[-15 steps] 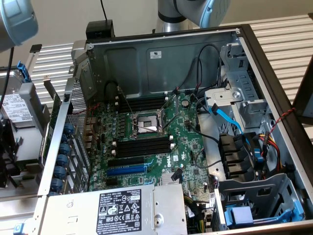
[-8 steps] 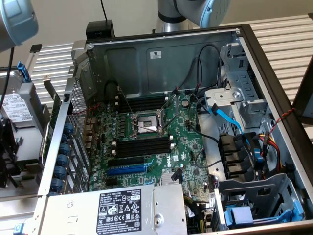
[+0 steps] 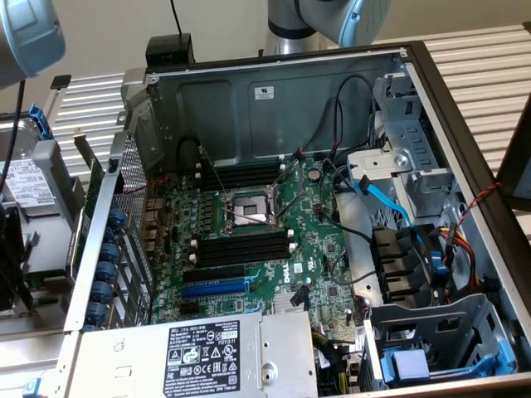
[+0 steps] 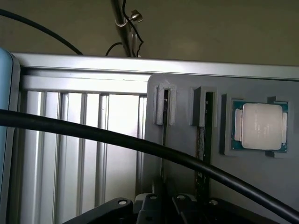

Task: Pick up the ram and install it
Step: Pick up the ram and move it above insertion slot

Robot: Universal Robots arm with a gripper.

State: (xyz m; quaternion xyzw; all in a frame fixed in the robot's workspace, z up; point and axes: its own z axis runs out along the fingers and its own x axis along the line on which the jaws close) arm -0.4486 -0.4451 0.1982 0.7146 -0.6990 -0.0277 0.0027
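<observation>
Wrist view: arm (image 3: 332, 18) perhaps above ram (image 4: 201, 158)

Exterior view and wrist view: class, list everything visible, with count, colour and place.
computer case: one, grey, centre of exterior view
motherboard: one, green, inside case
memory slots: several, black, on motherboard
blue slot: one, blue, on motherboard
power supply: one, silver, inside case
holder: one, grey, on ribbed table
ram: at least one, dark green, standing in holder slot
processor: one, silver, in holder recess
cable: one, black, crossing before holder
arm: one, grey-blue, above case
tool: one, black, at holder's slots
</observation>
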